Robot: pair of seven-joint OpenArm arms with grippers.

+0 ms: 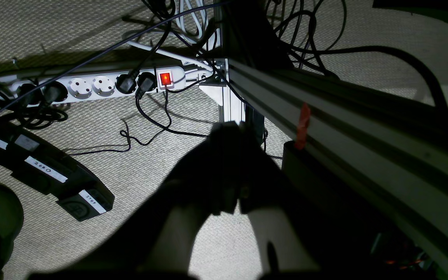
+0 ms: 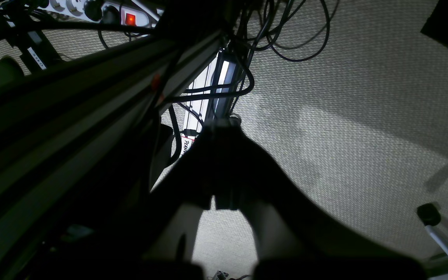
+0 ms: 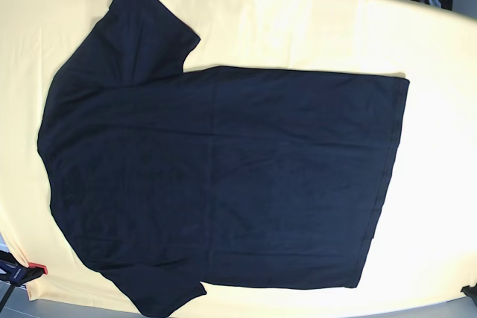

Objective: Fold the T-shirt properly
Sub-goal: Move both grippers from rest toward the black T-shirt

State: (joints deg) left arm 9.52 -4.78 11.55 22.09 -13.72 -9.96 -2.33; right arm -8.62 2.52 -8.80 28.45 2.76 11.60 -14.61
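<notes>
The black T-shirt (image 3: pixel 223 176) lies spread flat on the yellow table (image 3: pixel 298 20) in the base view, neck end to the left, hem to the right, one short sleeve at the top left and one at the bottom left. Neither gripper shows in the base view. In the left wrist view my left gripper (image 1: pixel 230 130) hangs beside the table frame and points down at the carpet, its dark fingers pressed together on nothing. My right gripper (image 2: pixel 224 124) stands the same way on the other side, shut and empty. The shirt is out of both wrist views.
An aluminium frame rail (image 1: pixel 344 128) runs close beside the left gripper and also beside the right one. On the carpet lie a white power strip (image 1: pixel 91 85), loose cables (image 1: pixel 146 120) and a black labelled device (image 1: pixel 53 175). A chair caster (image 2: pixel 428 214) stands at the right.
</notes>
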